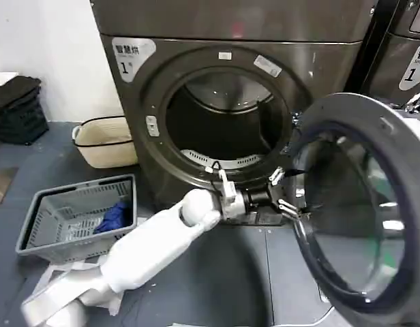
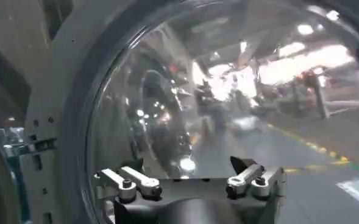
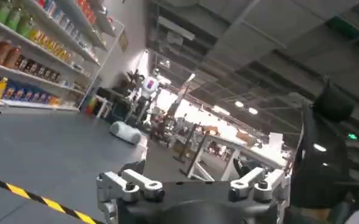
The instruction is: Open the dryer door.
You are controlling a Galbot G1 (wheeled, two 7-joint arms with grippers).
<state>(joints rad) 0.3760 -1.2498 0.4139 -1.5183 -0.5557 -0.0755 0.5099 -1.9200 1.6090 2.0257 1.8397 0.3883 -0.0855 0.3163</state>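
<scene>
I'm holding the left gripper (image 1: 286, 193), fingers spread, at the inner rim of the door (image 1: 363, 211), which is hanging wide open to its right; right gripper (image 3: 191, 185) spread, idling elsewhere.

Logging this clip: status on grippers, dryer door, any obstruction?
Left gripper open, at the inner rim of the dryer door. Door swung wide open. Right gripper open, off the work, holding nothing. No obstruction seen.

A grey plastic basket (image 1: 73, 214) holding a blue cloth (image 1: 114, 218) sits on the floor near a cream tub (image 1: 104, 141).
</scene>
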